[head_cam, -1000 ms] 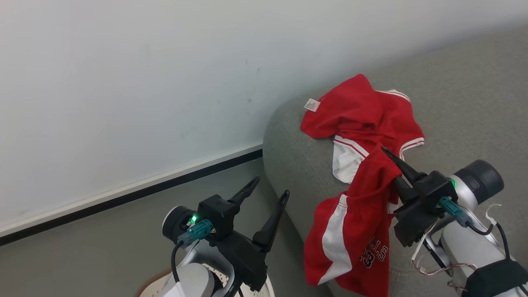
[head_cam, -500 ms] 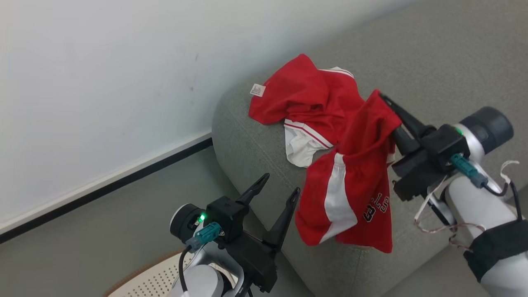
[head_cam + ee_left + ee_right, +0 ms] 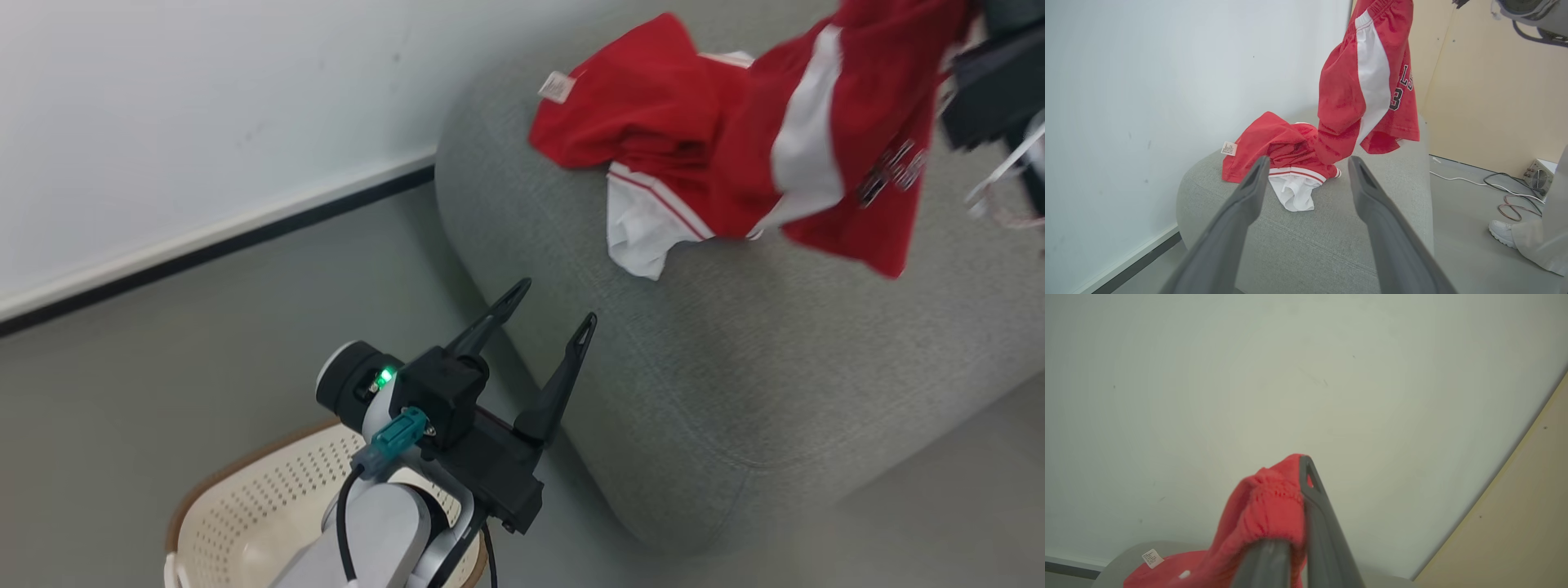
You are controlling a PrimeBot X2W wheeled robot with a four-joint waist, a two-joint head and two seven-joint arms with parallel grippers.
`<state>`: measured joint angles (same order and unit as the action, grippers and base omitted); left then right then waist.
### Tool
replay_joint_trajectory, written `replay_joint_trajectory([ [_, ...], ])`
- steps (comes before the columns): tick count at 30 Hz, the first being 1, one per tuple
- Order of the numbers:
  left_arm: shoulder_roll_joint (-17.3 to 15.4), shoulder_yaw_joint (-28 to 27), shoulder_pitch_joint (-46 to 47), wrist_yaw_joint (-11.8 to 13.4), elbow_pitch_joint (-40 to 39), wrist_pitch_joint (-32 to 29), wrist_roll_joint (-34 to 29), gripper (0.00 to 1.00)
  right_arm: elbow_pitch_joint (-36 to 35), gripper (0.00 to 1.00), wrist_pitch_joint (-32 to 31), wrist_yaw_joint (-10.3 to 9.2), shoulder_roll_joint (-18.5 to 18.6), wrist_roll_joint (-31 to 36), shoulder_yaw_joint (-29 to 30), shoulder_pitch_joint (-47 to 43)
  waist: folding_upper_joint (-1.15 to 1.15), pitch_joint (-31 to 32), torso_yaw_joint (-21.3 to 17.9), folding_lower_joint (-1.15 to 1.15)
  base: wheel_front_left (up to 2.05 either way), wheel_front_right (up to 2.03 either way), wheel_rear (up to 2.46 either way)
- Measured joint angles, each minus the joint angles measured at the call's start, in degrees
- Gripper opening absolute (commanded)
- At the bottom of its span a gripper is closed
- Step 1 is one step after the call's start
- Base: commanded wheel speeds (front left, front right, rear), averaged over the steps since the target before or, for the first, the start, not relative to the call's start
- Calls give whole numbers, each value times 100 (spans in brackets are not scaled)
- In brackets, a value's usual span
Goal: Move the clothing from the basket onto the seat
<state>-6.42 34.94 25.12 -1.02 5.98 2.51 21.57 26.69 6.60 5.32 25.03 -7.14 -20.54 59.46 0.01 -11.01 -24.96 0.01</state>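
The right gripper (image 3: pixel 1295 489) is clenching its jaws on the bunched waistband of the hanging garment (image 3: pixel 1367 81), and its 2 fingers are pointing up towards the pale wall (image 3: pixel 1290 375). From the head, the dark body of that gripper is showing at the far right, with the hanging garment (image 3: pixel 816 139) dangling below it above the seat (image 3: pixel 694 367). This piece is red with 1 broad white panel and dark lettering ending in a 3. Whether its lower hem is touching the cushion or the cloth beneath, I cannot tell.

The lying garment (image 3: pixel 645 122) is resting crumpled on the far left corner of the seat, red on top with a white part and striped trim spilling towards the near side. 1 white tag (image 3: pixel 556 86) is sticking out at its left edge.

The left gripper (image 3: pixel 555 304) is hovering released, jaws spread wide and gripping nothing, just left of the seat's near corner and above the floor (image 3: pixel 204 343). The basket (image 3: pixel 269 506) is sitting on the floor at the near left, partly under the left forearm; what I can see of its inside is showing bare perforated plastic.

From the left wrist, a person's white shoe (image 3: pixel 1502 232) is standing on the floor at the right, near some cables (image 3: pixel 1506 192).
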Motion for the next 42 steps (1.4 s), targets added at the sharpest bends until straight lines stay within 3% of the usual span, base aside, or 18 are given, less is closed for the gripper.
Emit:
replay_joint_trajectory([
  [6, -67, 54, 211, -109, -280, -96, -51, 100, 565, 0, -216, 5, 356, -52, 294, 623, 0, -440, 319, 0, 0, 0, 0],
  [15, -163, 141, 481, -211, -655, -240, -138, 100, 1298, 0, -409, -44, 588, -53, 482, 889, 0, -1147, 789, 0, 0, 0, 0],
  [29, -660, -79, 769, -253, -1156, -449, -372, 100, 1961, 0, -468, -391, 201, -134, 521, 949, 1, -2263, 1186, 0, 0, 0, 0],
  [42, -895, -171, 856, -301, -1038, -476, -419, 100, 2680, 0, -71, -580, -79, -142, 487, 930, 0, -2763, 913, -1, 0, 0, 0],
])
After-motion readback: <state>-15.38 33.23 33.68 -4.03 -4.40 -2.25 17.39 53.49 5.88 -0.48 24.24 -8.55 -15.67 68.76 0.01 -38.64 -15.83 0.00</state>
